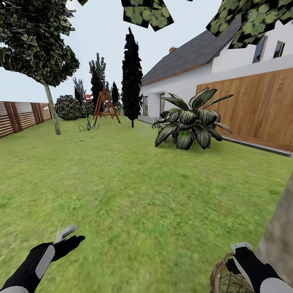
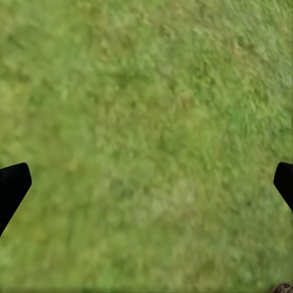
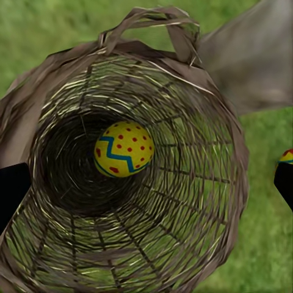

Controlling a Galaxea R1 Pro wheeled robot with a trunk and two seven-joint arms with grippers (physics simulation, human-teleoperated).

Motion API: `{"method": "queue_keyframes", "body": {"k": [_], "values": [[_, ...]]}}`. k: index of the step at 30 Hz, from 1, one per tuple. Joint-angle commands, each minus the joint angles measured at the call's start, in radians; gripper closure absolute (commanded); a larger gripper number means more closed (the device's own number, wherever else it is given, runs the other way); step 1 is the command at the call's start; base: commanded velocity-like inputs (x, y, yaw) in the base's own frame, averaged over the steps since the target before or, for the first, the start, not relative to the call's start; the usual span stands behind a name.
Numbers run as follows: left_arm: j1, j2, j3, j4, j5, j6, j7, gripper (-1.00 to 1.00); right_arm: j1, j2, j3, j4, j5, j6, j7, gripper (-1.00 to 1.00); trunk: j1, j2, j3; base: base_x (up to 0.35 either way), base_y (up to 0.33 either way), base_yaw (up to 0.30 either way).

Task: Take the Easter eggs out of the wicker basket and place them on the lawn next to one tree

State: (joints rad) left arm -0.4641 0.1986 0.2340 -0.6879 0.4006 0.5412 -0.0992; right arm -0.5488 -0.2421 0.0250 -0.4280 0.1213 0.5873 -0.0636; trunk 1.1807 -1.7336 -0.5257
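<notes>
We stand on the lawn (image 1: 134, 183) of a fenced garden, a white house (image 1: 191, 77) and a wooden wall to our right, a broad-leaved shrub (image 1: 189, 122) ahead.

Our right gripper (image 3: 146, 183) hangs spread wide above the mouth of the wicker basket (image 3: 201, 183), dark fingertips at either edge of its wrist view and nothing between them. Deep in the basket's bottom lies one Easter egg (image 3: 123, 149), smooth yellow with red dots and a blue-green zigzag. A second egg (image 3: 287, 155) peeks out on the grass just beside the basket, near the grey-brown tree trunk (image 3: 256, 55); we cannot find the third. In the head view the basket (image 1: 224, 276) sits at the trunk's (image 1: 278, 240) foot.

Our left gripper (image 1: 67, 238) is also spread and empty, over bare grass.

We judge the emptying partly done. Next, the right gripper should reach straight down the coarse woven wall and close gently on the slick, round egg, which may roll.
</notes>
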Motion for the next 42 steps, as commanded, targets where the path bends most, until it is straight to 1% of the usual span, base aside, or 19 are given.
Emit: {"method": "queue_keyframes", "body": {"k": [1,12,17,42], "values": [[-0.001,-0.001,0.004,-0.001,0.001,0.006,-0.004,-1.0,0.0,0.0,0.003,-0.002,0.008,0.006,0.001,-1.0,0.004,-0.008,-0.004,0.0,0.0,0.0],[-0.001,-0.001,0.004,0.001,0.001,0.006,-0.004,-1.0,0.0,-0.001,0.003,-0.002,0.008,0.005,0.001,-1.0,0.046,-0.085,-0.039,0.0,0.0,0.0],[-0.001,-0.001,0.004,0.0,0.001,0.006,-0.004,-1.0,0.0,-0.009,0.003,-0.002,0.006,0.005,0.001,-1.0,0.065,-0.12,-0.054,0.0,0.0,0.0],[-0.001,-0.002,0.004,0.001,0.001,0.006,-0.004,-1.0,0.0,-0.016,0.003,-0.003,0.005,-0.004,0.0,-1.0,0.161,-0.295,-0.133,0.0,0.0,0.0]]}}
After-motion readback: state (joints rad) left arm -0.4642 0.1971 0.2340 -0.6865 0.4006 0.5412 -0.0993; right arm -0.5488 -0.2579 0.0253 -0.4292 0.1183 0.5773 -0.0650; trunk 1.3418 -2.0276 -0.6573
